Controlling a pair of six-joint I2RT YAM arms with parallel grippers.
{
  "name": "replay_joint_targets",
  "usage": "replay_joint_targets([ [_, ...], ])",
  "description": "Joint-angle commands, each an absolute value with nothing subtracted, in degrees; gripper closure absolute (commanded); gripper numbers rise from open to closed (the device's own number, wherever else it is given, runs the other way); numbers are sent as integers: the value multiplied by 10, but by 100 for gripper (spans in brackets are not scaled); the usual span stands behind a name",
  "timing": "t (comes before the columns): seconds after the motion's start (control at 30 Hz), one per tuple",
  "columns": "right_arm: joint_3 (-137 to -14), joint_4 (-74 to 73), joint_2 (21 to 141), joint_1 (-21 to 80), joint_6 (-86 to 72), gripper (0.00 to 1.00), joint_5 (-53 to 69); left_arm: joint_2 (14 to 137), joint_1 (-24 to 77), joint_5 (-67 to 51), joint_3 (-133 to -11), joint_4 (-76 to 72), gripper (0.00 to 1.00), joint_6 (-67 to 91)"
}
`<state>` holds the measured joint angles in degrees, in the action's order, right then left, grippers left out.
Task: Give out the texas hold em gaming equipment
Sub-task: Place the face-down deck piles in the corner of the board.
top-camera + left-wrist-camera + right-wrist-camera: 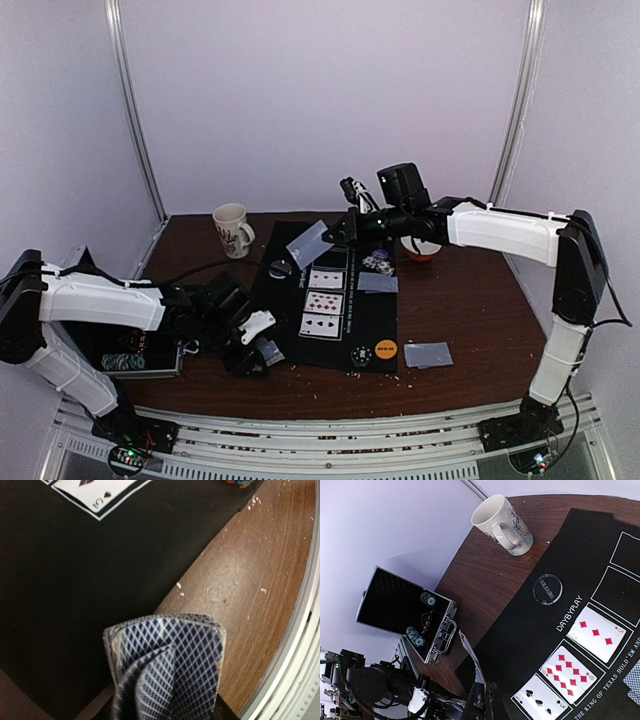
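Observation:
My left gripper (258, 348) is shut on a fanned deck of blue-and-white diamond-backed playing cards (167, 662), low over the near left edge of the black mat (345, 335). At the mat's far end my right gripper (491, 692) is shut on a single card (474, 660), seen edge-on in its wrist view and tilted in the top view (308, 242). Three cards lie face up in a column: three of diamonds (596, 633), ten of diamonds (569, 673), three of spades (540, 700). Chips (377, 263) and a face-down card (378, 283) lie to their right.
A white patterned mug (233, 229) stands left of the mat. An open metal case (402, 612) with chip stacks (415, 636) sits at the left edge. A clear dealer disc (547, 588), an orange disc (386, 349) and another face-down card (428, 354) lie nearby. A red-and-white bowl (418, 252) sits behind my right arm.

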<state>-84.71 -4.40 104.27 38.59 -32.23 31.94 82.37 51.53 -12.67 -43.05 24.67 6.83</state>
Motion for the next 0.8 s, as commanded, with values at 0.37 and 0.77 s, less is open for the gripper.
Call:
replay_joint_targets([
  [0.37, -784, -57, 974, 381, -298, 100, 286, 871, 609, -115, -421, 201, 51, 96],
  [0.77, -771, -65, 953, 381, -294, 100, 286, 914, 628, -83, -442, 191, 25, 70],
])
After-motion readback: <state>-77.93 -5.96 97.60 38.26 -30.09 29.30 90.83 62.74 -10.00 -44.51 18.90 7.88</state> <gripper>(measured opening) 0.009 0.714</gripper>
